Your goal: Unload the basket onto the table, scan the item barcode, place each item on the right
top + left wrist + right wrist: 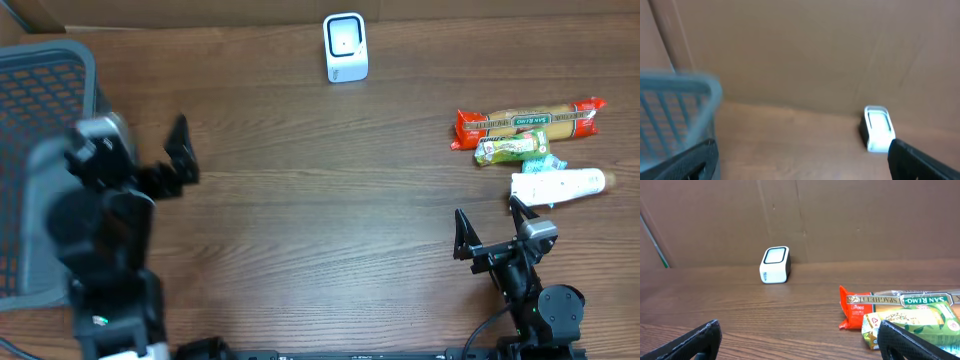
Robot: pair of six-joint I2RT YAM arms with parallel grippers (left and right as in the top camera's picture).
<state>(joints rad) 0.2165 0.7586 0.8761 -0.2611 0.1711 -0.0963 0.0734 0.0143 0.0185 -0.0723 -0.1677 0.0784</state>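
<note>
Both tools are seen spread wide, with nothing held. The left tool (801, 147) is raised at the left of the overhead frame, just beside a grey mesh basket (45, 70) that fills the upper left corner. In its blurred wrist view only the two dark fingertips (695, 162) are caught at the lower corners. The right tool (799, 330) is placed low at the lower right of the overhead frame, over the wooden counter (300, 200). The white barcode scanner (346, 46) is stood at top centre, near the cardboard wall (865, 215). The items are grouped at the right edge, well apart from the scanner. A red spaghetti pack (530, 123) is laid crosswise, a green packet (512, 148) is set touching it just below, and a white tube (558, 186) is laid below that. The tube's left end is seen just beside one right fingertip in the overhead view; contact cannot be told.
</note>
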